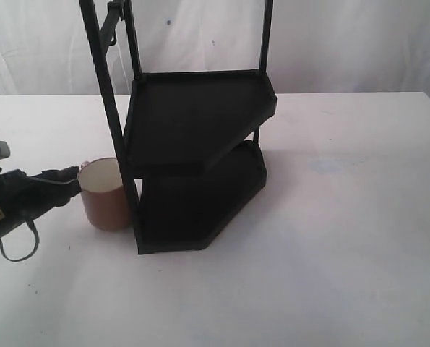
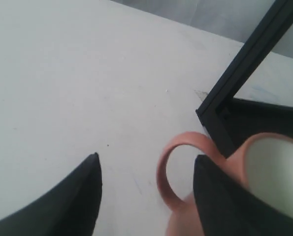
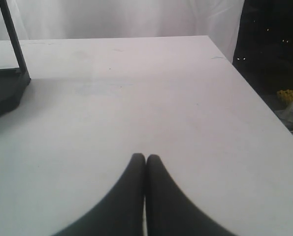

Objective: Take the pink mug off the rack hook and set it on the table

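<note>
The left jaws stand apart, loop handle between them. The small dusty-pink mug sits upright on the flat white surface, at nine o'clock of the tall black metal two-shelf rack, just beside its post. The right jaws are pressed together.

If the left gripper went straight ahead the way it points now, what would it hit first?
Probably the pink mug: its handle sits between the fingers of the open left gripper, with the rack just behind. Exact depth is unclear.
</note>
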Available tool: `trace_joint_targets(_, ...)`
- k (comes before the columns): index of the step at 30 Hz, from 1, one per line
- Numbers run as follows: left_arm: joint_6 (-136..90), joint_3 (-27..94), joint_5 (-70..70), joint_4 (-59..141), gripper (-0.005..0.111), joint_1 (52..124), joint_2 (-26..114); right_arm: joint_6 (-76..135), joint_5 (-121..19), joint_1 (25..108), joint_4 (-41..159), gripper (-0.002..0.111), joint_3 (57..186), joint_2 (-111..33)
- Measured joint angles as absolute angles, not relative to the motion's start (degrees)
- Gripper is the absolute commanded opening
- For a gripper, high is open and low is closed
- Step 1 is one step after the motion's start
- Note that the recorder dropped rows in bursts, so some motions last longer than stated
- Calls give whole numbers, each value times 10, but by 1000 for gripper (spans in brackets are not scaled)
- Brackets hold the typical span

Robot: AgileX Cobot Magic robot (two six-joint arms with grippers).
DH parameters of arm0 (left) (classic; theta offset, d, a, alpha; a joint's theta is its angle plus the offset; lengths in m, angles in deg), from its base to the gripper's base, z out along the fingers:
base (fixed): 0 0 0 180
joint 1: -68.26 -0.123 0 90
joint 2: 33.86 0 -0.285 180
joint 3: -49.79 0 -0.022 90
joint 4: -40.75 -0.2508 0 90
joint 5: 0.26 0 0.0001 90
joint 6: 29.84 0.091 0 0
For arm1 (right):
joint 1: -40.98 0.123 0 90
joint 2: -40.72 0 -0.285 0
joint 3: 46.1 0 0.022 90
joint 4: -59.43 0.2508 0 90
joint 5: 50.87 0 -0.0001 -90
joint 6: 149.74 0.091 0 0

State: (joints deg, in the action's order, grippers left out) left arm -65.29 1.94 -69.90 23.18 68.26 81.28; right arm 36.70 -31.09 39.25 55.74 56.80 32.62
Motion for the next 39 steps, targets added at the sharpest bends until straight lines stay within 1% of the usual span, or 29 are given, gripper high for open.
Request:
trace_joint_targets(3,-633,-18,-699,265,59,683,759,367,-311,393,557,0,568,326)
trace_joint_targets(5,-624,-50,-700,277,54,683,713,367,-311,393,557,0,568,326)
trace_joint_targets(7,-620,-88,-700,291,41,683,662,367,-311,393,557,0,568,326)
trace_joint_targets(8,-617,-107,-700,296,31,683,640,367,-311,393,557,0,568,326)
trace_joint_targets(9,-616,-124,-700,304,20,683,611,367,-311,393,557,0,568,326)
trace_joint_targets(10,-615,-140,-700,312,0,683,581,367,-311,393,557,0,568,326)
trace_joint_targets(14,-588,-192,-699,326,0,683,378,367,-311,393,557,0,568,326)
trace_joint_targets(15,-556,-195,-682,325,0,683,309,367,-311,393,557,0,568,326)
trace_joint_targets(16,-536,-195,-652,325,0,683,270,367,-311,393,557,0,568,326)
trace_joint_targets(18,-476,-187,-450,325,0,683,149,367,-311,393,557,0,568,326)
trace_joint_targets(19,-468,-184,-357,325,0,683,115,367,-311,393,557,0,568,326)
trace_joint_targets(21,-461,-183,-229,325,0,683,51,367,-311,393,557,0,568,326)
trace_joint_targets(22,-461,-183,-194,325,0,683,28,367,-311,393,557,0,568,326)
trace_joint_targets(24,-461,-183,-171,326,0,683,3,367,-311,393,557,0,568,326)
trace_joint_targets(27,-461,-183,-161,326,0,683,-10,367,-311,393,557,0,568,326)
trace_joint_targets(31,-456,-183,-68,325,0,683,-11,367,-311,393,557,0,568,326)
trace_joint_targets(33,-429,-183,20,309,0,683,-11,367,-311,393,557,0,568,326)
trace_joint_targets(35,-390,-183,154,320,0,683,-15,367,-311,393,557,0,568,326)
trace_joint_targets(36,-383,-184,164,332,0,682,-21,367,-311,393,557,0,568,326)
trace_joint_targets(38,-374,-191,176,373,0,662,-57,367,-311,393,557,0,568,326)
trace_joint_targets(39,-373,-196,177,389,0,631,-98,367,-311,393,557,0,568,326)
